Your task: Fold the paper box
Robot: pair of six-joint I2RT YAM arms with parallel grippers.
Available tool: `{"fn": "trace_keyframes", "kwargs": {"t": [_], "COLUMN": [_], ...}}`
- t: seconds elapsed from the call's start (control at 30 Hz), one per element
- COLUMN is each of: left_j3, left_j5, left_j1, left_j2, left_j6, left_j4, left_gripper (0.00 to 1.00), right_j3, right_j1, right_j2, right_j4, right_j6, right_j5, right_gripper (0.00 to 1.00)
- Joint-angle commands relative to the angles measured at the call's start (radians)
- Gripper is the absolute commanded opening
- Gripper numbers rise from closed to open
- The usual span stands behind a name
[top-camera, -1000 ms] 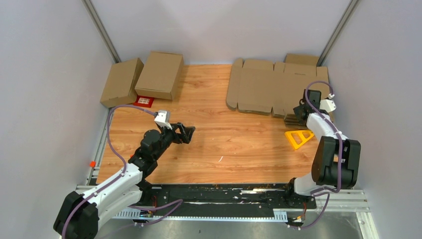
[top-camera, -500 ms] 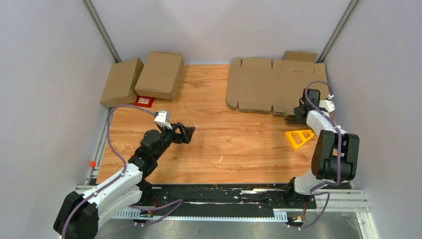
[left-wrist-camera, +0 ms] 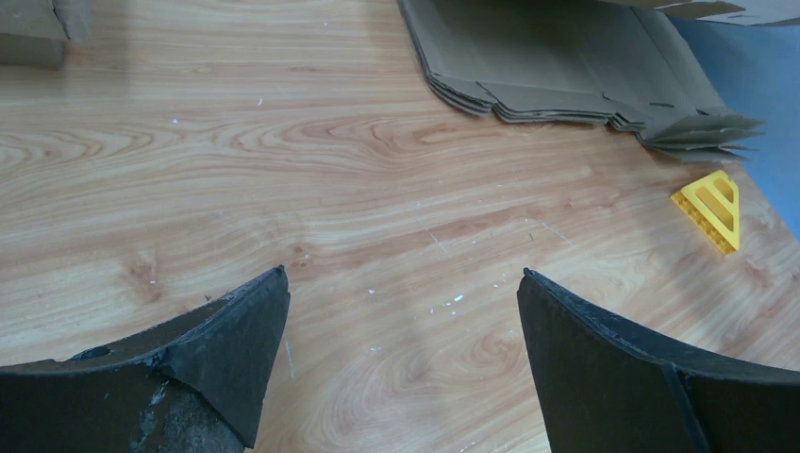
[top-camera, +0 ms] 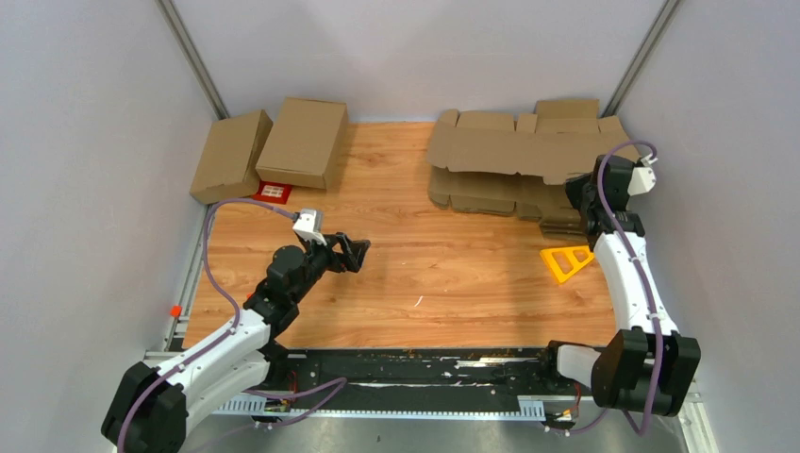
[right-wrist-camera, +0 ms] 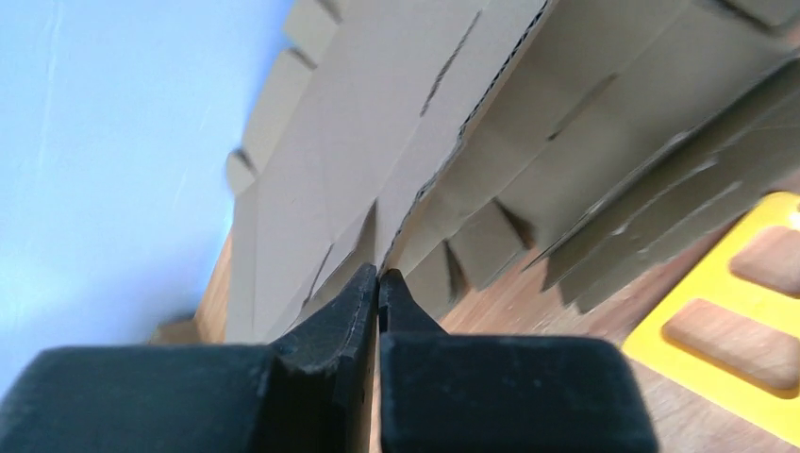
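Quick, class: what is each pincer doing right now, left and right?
Left pincer: open, holding nothing.
Right pincer: closed, pinching an edge of the paper box.

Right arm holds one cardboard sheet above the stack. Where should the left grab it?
Grip the raised flat brown cardboard sheet by its left flap, from the table centre, left gripper fingers straddling the thin edge. The right gripper pinches its right end; the left end looks clear of the brown cardboard stack.

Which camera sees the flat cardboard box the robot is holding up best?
Top external: the whole paper box shows, held up over the stack. Left wrist catches only a sliver at its top edge; right wrist gives a blurry close-up at the right gripper.
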Motion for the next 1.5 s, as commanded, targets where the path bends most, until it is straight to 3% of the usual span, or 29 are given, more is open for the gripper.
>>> {"fn": "trace_keyframes", "kwargs": {"t": [0.0, 0.23, 0.33, 0.4, 0.47, 0.6, 0.67, 0.83, 0.9, 0.97, 1.07, 1.27, 1.47], "left_j3": [0.043, 0.044, 0.039, 0.034, 0.033, 0.056, 0.056, 0.07, 0.084, 0.118, 0.159, 0.124, 0.101], "left_j5": [0.005, -0.05, -0.087, -0.109, -0.136, -0.153, -0.16, -0.14, -0.087, -0.032, 0.07, 0.083, 0.072], "left_j1": [-0.002, -0.002, -0.002, -0.002, -0.002, -0.001, 0.0, 0.012, 0.022, 0.033, 0.039, 0.04, 0.039], "left_j2": [0.002, -0.012, -0.03, -0.034, -0.032, -0.016, -0.003, 0.065, 0.124, 0.197, 0.285, 0.25, 0.201], "left_j6": [0.011, -0.004, -0.016, -0.029, -0.047, -0.061, -0.071, -0.08, -0.078, -0.086, -0.084, -0.057, -0.054], "left_j4": [0.023, -0.002, -0.02, -0.028, -0.039, -0.086, -0.09, -0.08, -0.049, -0.057, -0.053, -0.015, -0.012], "left_gripper": [0.98, 1.0, 1.0, 1.0, 1.0, 1.0, 1.0, 1.0, 1.0, 1.0, 1.0, 1.0, 1.0], "right_j3": [0.043, -0.006, -0.091, -0.139, -0.174, -0.202, -0.206, -0.197, -0.187, -0.186, -0.219, -0.351, -0.319], "right_j1": [0.087, 0.453, 0.568, 0.614, 0.629, 0.63, 0.63, 0.63, 0.629, 0.627, 0.561, 0.18, 0.143], "right_j2": [-0.049, -0.154, -0.229, -0.288, -0.345, -0.455, -0.488, -0.468, -0.435, -0.409, -0.403, -0.428, -0.205], "right_j4": [0.015, -0.027, -0.028, -0.05, -0.105, -0.233, -0.239, -0.225, -0.285, -0.364, -0.403, -0.156, -0.086], "right_j6": [-0.025, 0.033, 0.109, 0.152, 0.189, 0.195, 0.105, -0.221, -0.238, -0.2, -0.138, -0.23, -0.294], "right_j5": [-0.213, -0.098, -0.049, -0.014, 0.014, 0.088, 0.132, 0.13, 0.173, 0.269, 0.33, -0.044, -0.077], "right_gripper": [0.0, 0.01, 0.05, 0.12, 0.29, 0.75, 0.82, 0.84, 0.87, 0.98, 1.0, 0.99, 1.0]}}
